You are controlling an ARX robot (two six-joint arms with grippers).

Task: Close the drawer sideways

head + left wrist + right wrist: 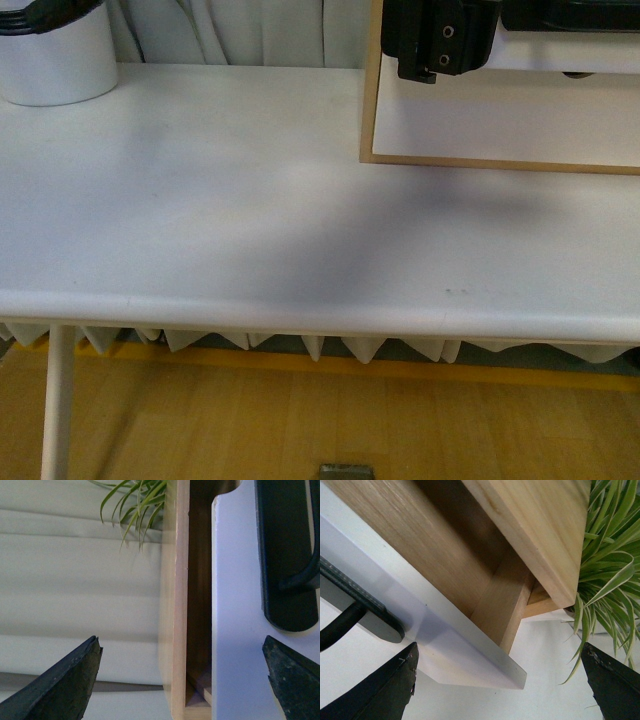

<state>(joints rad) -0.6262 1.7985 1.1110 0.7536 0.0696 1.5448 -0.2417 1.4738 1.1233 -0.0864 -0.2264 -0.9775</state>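
Observation:
The drawer [235, 610] has a white flat front with a long black bar handle [285, 555] and a notch in its edge. It stands slightly out of the light wood cabinet frame [180, 605], with a dark gap between them. My left gripper [180, 680] is open, its fingers on either side of the frame edge and the drawer front, touching neither. In the right wrist view the drawer front [450, 650] sticks out past its wooden side [420, 545] below the cabinet frame [540, 525]. My right gripper [497, 685] is open and empty at the drawer front's end corner.
In the front view the cabinet [500, 120] stands on the white table [250, 220] at the back right, with a black arm part [440, 40] before it. A white container [55, 60] stands at the back left. A green plant [610, 560] is beside the cabinet.

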